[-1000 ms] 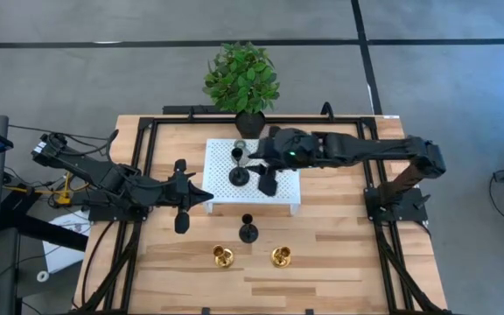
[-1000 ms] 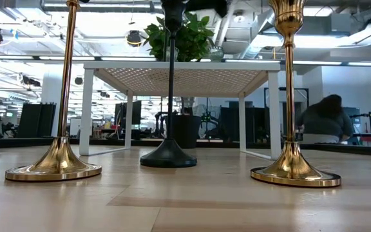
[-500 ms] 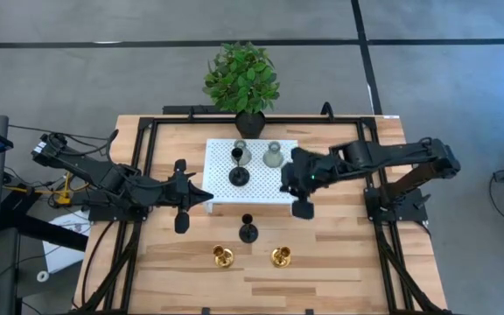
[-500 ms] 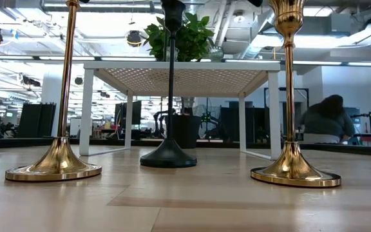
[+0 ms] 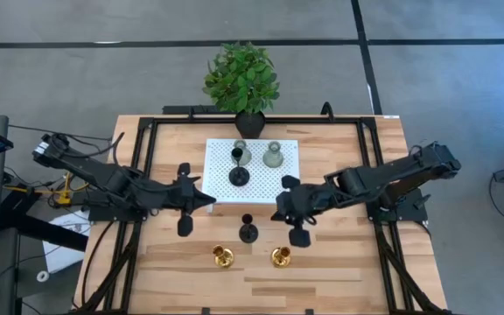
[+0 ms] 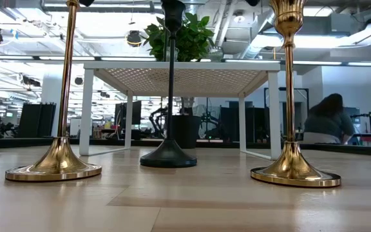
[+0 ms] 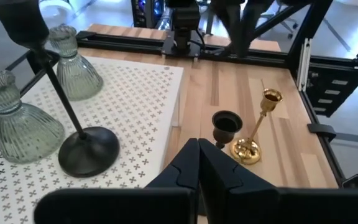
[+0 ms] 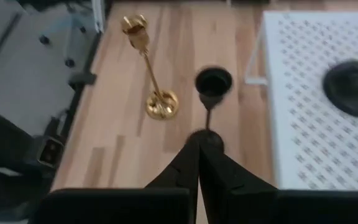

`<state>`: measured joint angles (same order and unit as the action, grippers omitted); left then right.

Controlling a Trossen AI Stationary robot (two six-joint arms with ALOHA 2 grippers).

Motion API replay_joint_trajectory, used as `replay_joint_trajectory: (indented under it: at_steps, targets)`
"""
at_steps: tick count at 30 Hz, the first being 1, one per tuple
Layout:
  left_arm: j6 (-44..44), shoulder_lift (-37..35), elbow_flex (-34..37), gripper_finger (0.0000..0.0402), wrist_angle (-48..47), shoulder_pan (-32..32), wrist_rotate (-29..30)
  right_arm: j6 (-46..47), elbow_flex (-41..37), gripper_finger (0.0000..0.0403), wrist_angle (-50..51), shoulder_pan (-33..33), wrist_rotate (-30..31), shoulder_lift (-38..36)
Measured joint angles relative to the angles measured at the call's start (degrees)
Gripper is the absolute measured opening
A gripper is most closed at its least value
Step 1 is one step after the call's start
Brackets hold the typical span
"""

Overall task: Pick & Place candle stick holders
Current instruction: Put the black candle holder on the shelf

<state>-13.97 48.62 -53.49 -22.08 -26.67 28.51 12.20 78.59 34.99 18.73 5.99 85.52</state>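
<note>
On the white platform [image 5: 256, 188] stand a black candle stick holder [image 5: 238, 173] and two grey-green ones [image 5: 241, 153] [image 5: 273, 155], each on its base. A second black holder [image 5: 248, 230] and two gold ones [image 5: 223, 256] [image 5: 280, 256] stand on the wooden table nearer the front edge. My left gripper [image 5: 206, 199] hangs shut just left of the platform's near left corner, holding nothing. My right gripper [image 5: 278, 212] is shut and empty, hanging off the platform's near right corner and pointing at the black holder [image 8: 213, 84] on the table.
A green plant in a black pot [image 5: 241, 80] stands behind the platform at the far edge. Black frame rails [image 5: 143, 175] run along the table's left and right sides. Bare wood lies in front of the gold holders.
My right gripper has drawn back from over the platform toward the table's near edge and a little to the right, and has sunk and tipped down. The right-hand grey-green holder, covered by the arm before, now stands in plain view on the platform.
</note>
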Motion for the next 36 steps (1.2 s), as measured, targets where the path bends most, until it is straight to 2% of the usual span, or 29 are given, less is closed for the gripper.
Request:
replay_joint_trajectory:
  at_steps: [9,21,28,36]
  targets:
    - [-0.01,0.30,0.00,0.0003,0.16,-0.01,0.04,3.23,-5.91,0.0000,-6.66,-2.21,-0.13,0.14]
    - [-1.74,0.30,0.00,0.0003,0.25,-0.01,0.15,3.95,-6.93,0.0000,-16.61,-0.82,0.10,0.10]
    - [-1.50,0.27,0.00,0.0003,0.17,-0.01,-1.77,4.43,-6.41,0.0000,-23.45,-0.38,0.97,7.13]
    - [-1.32,0.11,0.00,0.0003,-0.16,-0.05,-7.14,11.02,-3.74,0.0000,-17.27,0.21,3.03,9.67]
